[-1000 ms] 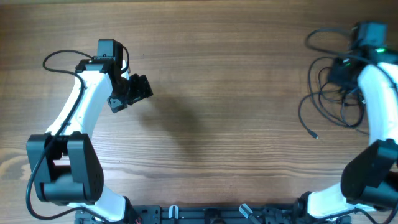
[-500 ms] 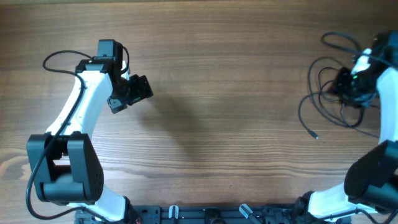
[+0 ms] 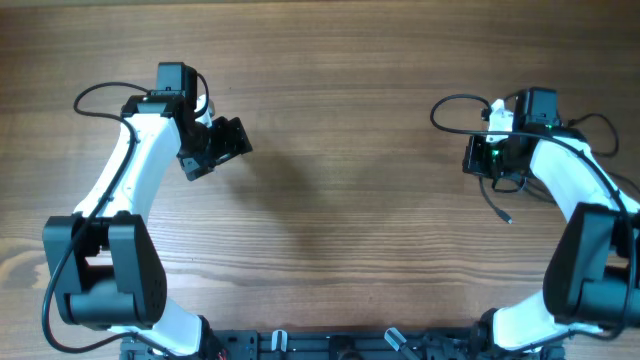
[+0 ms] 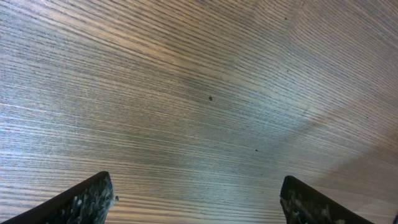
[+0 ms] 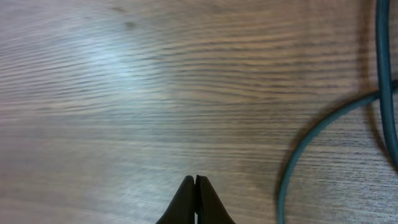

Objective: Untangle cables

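Dark, thin cables (image 5: 283,193) curve loosely just right of the closed, empty right jaws; left jaws gape wide.

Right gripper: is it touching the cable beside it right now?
Apart. The right wrist view shows the right gripper shut on nothing, with bare table between its tips and the cable curving past on one side.

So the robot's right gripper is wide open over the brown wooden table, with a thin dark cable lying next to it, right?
Not quite. The right gripper is shut, not wide open: the right wrist view shows its fingertips pressed together. It is over the brown wooden table, with a thin dark cable lying next to it.
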`<state>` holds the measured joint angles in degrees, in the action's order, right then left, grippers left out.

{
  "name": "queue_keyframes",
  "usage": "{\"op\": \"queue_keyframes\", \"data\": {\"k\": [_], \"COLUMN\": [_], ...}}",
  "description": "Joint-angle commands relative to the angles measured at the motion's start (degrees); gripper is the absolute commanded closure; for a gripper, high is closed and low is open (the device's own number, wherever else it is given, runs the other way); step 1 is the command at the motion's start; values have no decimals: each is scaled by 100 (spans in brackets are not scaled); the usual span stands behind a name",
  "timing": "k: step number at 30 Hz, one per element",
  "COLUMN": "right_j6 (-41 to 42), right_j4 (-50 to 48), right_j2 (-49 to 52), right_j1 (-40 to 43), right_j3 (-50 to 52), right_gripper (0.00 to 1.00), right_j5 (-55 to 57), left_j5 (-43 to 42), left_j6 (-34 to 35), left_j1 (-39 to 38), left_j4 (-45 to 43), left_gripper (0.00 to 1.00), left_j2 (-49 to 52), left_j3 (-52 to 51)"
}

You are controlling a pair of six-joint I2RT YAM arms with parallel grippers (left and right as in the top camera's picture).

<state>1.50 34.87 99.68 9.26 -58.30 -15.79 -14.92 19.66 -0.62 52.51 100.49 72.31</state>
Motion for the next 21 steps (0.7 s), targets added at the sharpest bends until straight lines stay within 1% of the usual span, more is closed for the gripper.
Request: {"op": "queue_keyframes", "data": {"k": [1, 3, 6, 8, 9, 13, 14, 15, 16, 17, 18, 19, 21], "right_j6": [192, 505, 1261, 1429, 1517, 1840, 1786, 1561, 1207, 713, 400, 179, -181], "right_j4": [-83, -92, -98, -120, -116, -144, -214, -339, -492, -671, -769, -804, -796], "right_j2": [470, 662, 695, 695, 695, 693, 693, 693, 693, 693, 693, 693, 660], "right_j1": [2, 7, 177, 603, 975, 2098, 2277, 2411, 2426, 2361, 2205, 1919, 1364], "right_j3": [74, 74, 50, -35, -125, -247, -247, -245, -245, -245, -247, -269, -302], "right_gripper": [96, 96, 96, 96, 96, 96, 96, 95, 93, 90, 88, 85, 79], "right_j5": [361, 927, 2365, 2538, 2509, 1749, 1281, 431, -420, -1547, -2251, -2441, -2409], "left_j5": [-74, -74, -74, -74, -74, -74, -74, -74, -74, -74, -76, -125, -269], "left_j6": [35, 35, 35, 35, 35, 35, 35, 35, 35, 35, 33, -13, -337], "left_j1": [0, 0, 0, 0, 0, 0, 0, 0, 0, 0, -2, -26, -157], "left_j4": [7, 9, 31, 72, 92, 94, 92, 90, 70, 20, -98, -291, -695], "left_gripper": [11, 11, 11, 11, 12, 11, 11, 11, 11, 11, 11, 11, 10], "left_j2": [2, 2, 2, 2, 2, 2, 2, 2, 2, 2, 2, 2, 2], "left_j3": [0, 0, 0, 0, 0, 0, 0, 0, 0, 0, 0, 0, 0]}}
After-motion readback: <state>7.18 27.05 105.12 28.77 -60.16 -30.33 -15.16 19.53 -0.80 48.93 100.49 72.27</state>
